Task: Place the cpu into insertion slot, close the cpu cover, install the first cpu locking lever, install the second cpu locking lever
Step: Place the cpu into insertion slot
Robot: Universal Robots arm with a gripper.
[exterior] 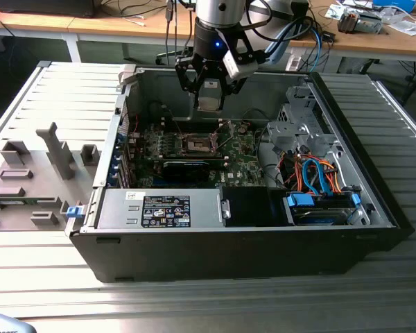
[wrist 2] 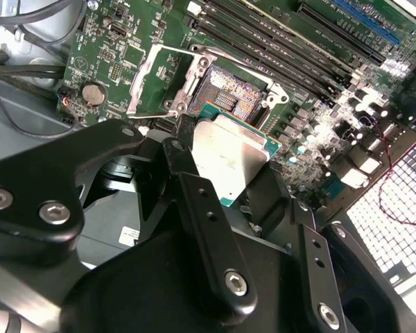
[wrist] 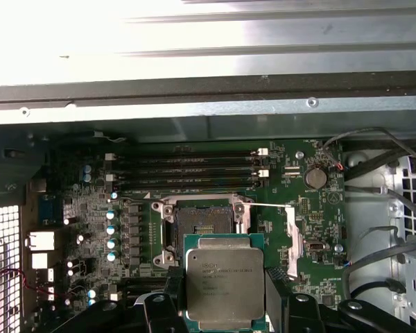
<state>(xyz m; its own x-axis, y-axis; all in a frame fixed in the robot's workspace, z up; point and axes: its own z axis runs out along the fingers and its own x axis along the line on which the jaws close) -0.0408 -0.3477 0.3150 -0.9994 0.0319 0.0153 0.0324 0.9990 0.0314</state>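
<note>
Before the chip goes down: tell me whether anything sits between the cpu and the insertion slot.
Nothing visible does. The gripper holds the cpu clear of the insertion slot; the slot's dark centre lies bare, and the cpu cover stands swung open beside it.

Room light: bright and even across the exterior view.
Glare: the ribbed metal table (wrist: 208, 41) on the far side burns out white in the first wrist view — the cpu (wrist 2: 229, 156) face gleams pale in the second wrist view.
Shadow: the computer case (exterior: 263, 250) is dim inside — the motherboard (exterior: 243, 163) lies murky.
</note>
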